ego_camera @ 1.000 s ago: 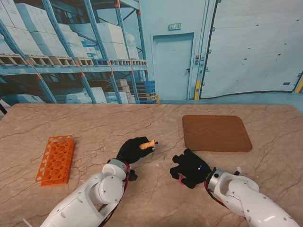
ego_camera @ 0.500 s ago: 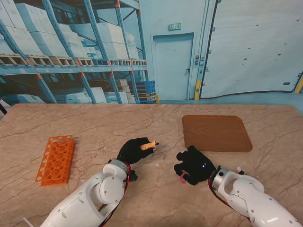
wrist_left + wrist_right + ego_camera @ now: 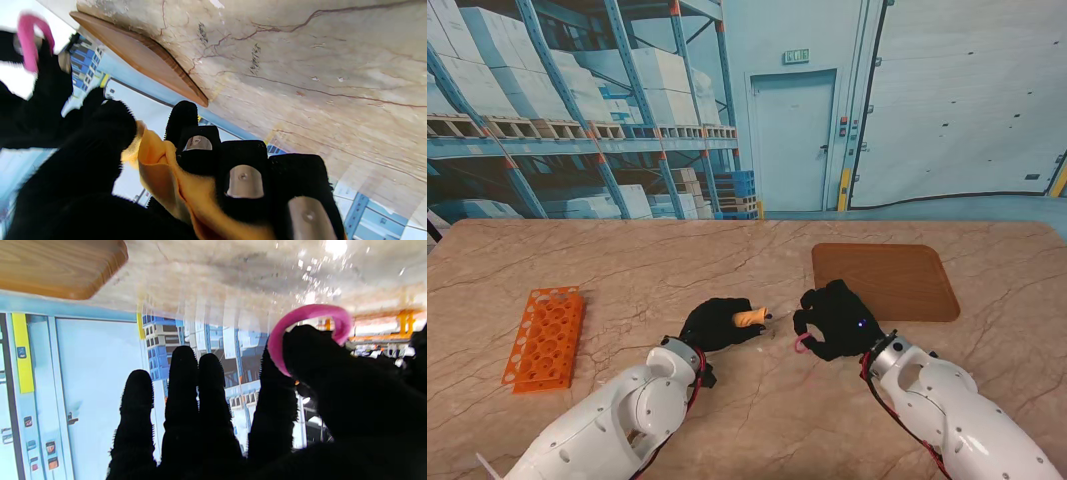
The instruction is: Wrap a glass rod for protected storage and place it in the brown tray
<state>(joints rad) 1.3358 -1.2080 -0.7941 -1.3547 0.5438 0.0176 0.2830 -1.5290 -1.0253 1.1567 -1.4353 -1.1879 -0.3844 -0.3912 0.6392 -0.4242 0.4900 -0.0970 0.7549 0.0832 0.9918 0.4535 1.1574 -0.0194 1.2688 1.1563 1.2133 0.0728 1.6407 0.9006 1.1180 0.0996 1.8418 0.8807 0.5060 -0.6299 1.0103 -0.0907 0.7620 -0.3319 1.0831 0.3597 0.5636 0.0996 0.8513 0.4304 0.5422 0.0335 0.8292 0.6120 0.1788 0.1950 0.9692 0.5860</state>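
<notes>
Item one: our left robot hand (image 3: 715, 325), fingers curled tight around an orange cloth bundle (image 3: 749, 318) whose tip pokes out toward our right; in the left wrist view the cloth (image 3: 166, 173) runs between thumb and fingers (image 3: 196, 146). We cannot tell whether the glass rod lies inside it. Item two: our right robot hand (image 3: 835, 320), just beside the left, thumb and forefinger pinching a pink band (image 3: 802, 345), the other fingers (image 3: 186, 400) straight and side by side. Item three: brown tray (image 3: 885, 281), on the marble surface (image 3: 627, 270), touching distance beyond the right hand. Item four: orange rack (image 3: 546, 338), well apart at far left.
</notes>
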